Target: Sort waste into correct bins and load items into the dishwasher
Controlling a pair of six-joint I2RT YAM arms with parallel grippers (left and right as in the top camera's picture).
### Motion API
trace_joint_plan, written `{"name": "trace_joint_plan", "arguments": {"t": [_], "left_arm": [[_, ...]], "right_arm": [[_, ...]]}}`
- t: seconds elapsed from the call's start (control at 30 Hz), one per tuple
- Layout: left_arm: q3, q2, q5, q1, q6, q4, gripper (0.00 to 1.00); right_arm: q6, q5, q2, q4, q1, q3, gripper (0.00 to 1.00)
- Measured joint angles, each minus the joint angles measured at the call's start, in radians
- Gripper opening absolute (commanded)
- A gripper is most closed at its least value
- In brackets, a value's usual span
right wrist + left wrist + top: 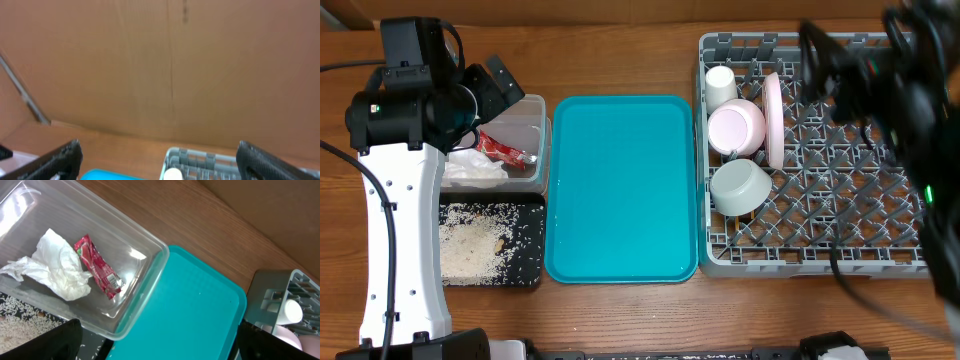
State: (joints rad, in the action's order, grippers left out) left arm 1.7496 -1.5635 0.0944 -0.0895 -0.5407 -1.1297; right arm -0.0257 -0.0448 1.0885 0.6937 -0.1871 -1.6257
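The clear tub (532,112) holds a red wrapper (505,150) and a crumpled white napkin (470,166). In the left wrist view the same wrapper (97,266) and napkin (56,269) lie below my left gripper (165,345), which is open and empty above the tub's corner. Rice grains (475,243) cover the black tray (532,270). The grey dish rack (880,262) carries a white cup (720,85), a pink bowl (736,126), an upright plate (775,118) and a grey-green bowl (740,186). My right gripper (162,162) is open and empty above the rack's far edge (200,161).
A teal serving tray (620,186) lies between the bins and the rack, with nothing on it. The right arm (905,90) hangs over the rack's right half and hides part of it. A brown cardboard wall (170,65) stands behind the table.
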Motion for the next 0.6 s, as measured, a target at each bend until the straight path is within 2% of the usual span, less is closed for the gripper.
{"name": "trace_joint_plan", "arguments": {"t": [0.3,0.47,0.6], "left_arm": [[0.000,0.000,0.002,0.000,0.000,0.000,1.00],[0.000,0.000,0.003,0.000,0.000,0.000,1.00],[0.000,0.000,0.003,0.000,0.000,0.000,1.00]], "right_arm": [[-0.019,-0.003,-0.453,-0.391,0.070,0.823,1.00],[-0.111,-0.003,-0.665,-0.563,0.115,1.164,1.00],[-0.167,-0.003,-0.805,-0.669,0.142,1.357,1.00]]}}
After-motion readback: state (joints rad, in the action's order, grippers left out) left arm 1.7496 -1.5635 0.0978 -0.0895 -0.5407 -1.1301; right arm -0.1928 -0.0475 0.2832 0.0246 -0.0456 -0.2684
